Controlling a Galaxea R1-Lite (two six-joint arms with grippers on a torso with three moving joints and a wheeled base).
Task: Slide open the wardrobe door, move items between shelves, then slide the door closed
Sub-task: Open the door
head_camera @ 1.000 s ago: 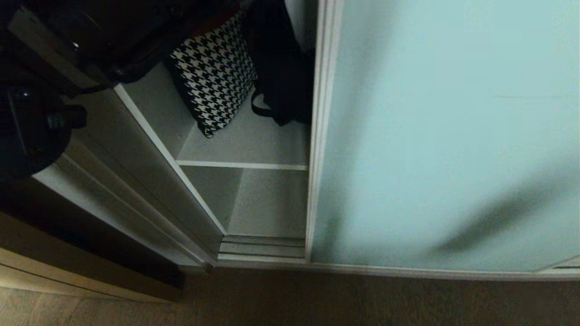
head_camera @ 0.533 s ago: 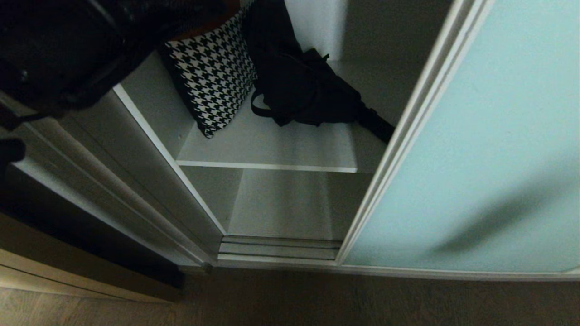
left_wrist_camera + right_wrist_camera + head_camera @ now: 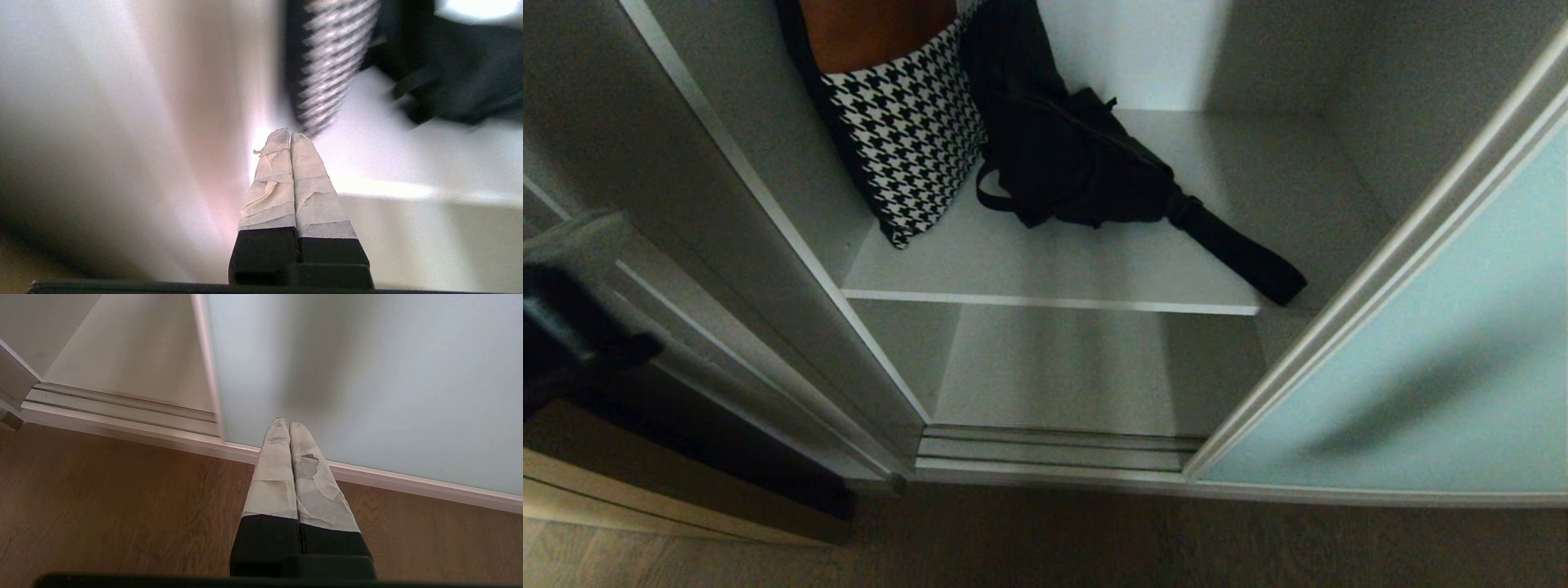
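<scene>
The left gripper (image 3: 290,136) is closed and empty, pointing at the upper shelf (image 3: 1094,261). There the houndstooth bag (image 3: 907,131) leans on the side wall, touching the black pouch (image 3: 1078,163), whose strap (image 3: 1237,249) reaches toward the shelf's front edge. The door (image 3: 1437,384) stands open rightward. The right gripper (image 3: 284,424) is closed, empty, over the wooden floor (image 3: 102,498).

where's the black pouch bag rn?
Head view: the black pouch bag lies on the upper shelf, touching the houndstooth bag on its left, strap trailing right toward the sliding door.
</scene>
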